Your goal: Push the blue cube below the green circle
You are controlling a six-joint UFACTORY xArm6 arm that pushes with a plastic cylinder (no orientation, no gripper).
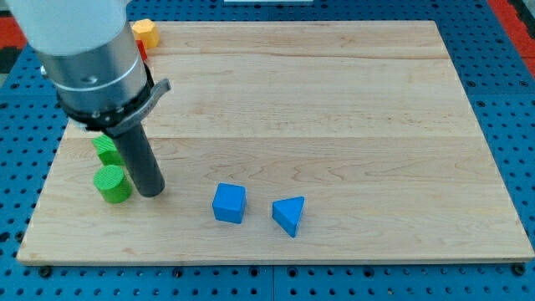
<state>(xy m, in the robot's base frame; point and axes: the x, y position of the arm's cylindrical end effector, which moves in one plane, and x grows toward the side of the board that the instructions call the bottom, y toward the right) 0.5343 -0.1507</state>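
Observation:
The blue cube [229, 203] lies on the wooden board near the view's bottom, left of centre. The green circle [111, 184], a short cylinder, stands at the view's lower left. My tip [151, 191] rests on the board just right of the green circle, nearly touching it, and well left of the blue cube. The rod rises up and left to the arm's grey body.
A blue triangle [289, 215] lies just right of the blue cube. A second green block [104, 149] sits above the green circle, partly hidden by the rod. A yellow block [146, 32] and a sliver of red block [142, 50] sit at the top left. The board [334, 100] ends near the view's bottom.

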